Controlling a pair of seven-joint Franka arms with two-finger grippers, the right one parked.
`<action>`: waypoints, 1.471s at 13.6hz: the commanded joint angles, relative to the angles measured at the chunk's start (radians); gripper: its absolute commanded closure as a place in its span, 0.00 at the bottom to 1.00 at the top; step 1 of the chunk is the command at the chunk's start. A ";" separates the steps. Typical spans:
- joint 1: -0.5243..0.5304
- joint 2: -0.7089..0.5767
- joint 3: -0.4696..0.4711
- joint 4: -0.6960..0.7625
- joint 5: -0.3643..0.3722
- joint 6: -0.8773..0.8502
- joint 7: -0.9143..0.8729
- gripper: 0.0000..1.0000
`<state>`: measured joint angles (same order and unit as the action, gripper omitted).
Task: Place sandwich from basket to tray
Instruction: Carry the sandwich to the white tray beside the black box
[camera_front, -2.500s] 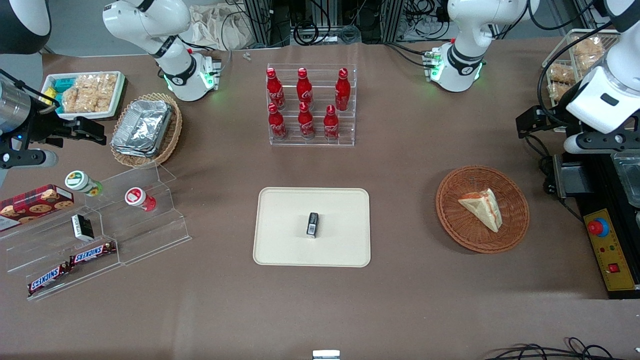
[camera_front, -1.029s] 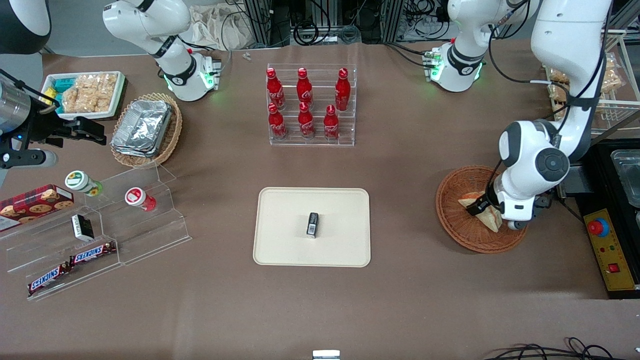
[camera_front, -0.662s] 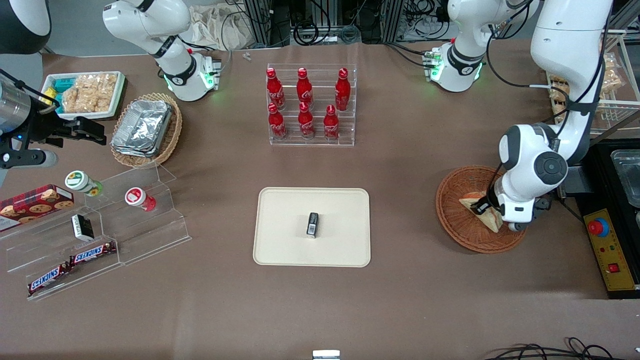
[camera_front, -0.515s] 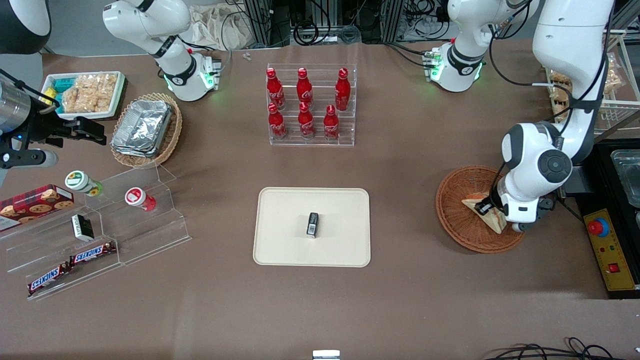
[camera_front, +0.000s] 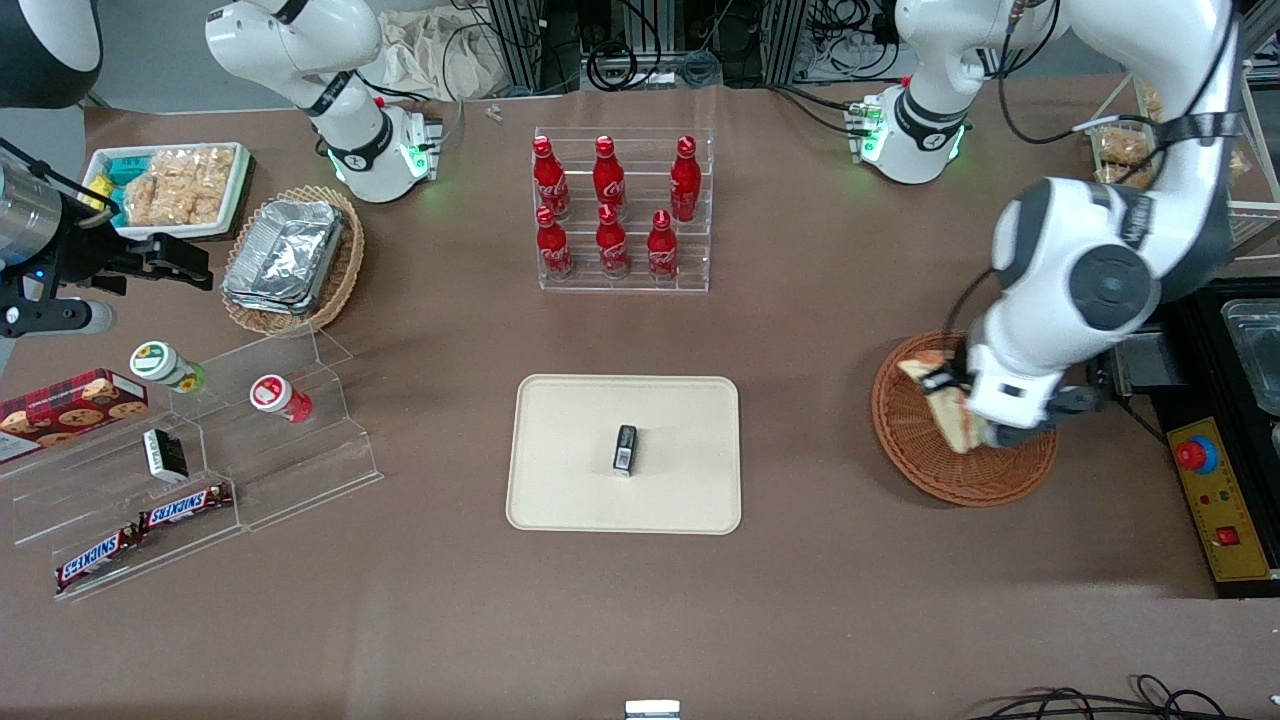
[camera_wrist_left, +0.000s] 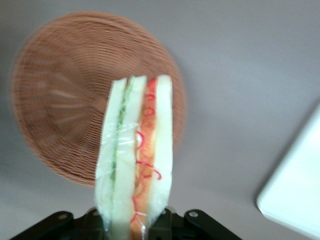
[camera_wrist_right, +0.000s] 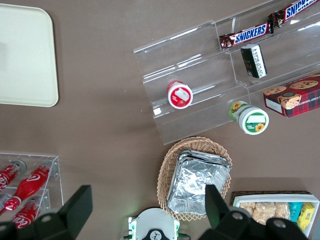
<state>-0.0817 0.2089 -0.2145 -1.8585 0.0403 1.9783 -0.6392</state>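
Note:
The sandwich (camera_front: 943, 404), a wrapped wedge with pale bread and red and green filling, hangs above the round reddish-brown basket (camera_front: 903, 445), toward the working arm's end of the table. My left gripper (camera_front: 958, 412) is shut on it. In the left wrist view the sandwich (camera_wrist_left: 136, 150) stands edge-on between the black fingers (camera_wrist_left: 161, 226), clear of the basket (camera_wrist_left: 55, 100) below. The cream tray (camera_front: 570, 430) lies flat at the table's middle, apart from the basket; one of its corners (camera_wrist_left: 300, 192) shows in the left wrist view.
A small black packet (camera_front: 625, 448) lies on the tray. A clear rack of red bottles (camera_front: 622, 210) stands farther from the camera. Toward the parked arm's end are a clear stepped stand (camera_front: 200, 440) and a tan basket of foil containers (camera_front: 290, 255). A yellow control box (camera_front: 1212, 495) sits beside the basket.
The left arm came in over the basket, its gripper shut on the sandwich, and it has now lifted the sandwich off the basket's floor, slightly toward the tray.

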 joint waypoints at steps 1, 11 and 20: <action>-0.010 0.128 -0.127 0.131 0.004 -0.024 0.020 1.00; -0.231 0.450 -0.152 0.234 0.232 0.388 -0.214 1.00; -0.228 0.454 -0.152 0.240 0.228 0.467 -0.189 0.00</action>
<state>-0.3039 0.7135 -0.3713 -1.6296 0.2582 2.4618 -0.8036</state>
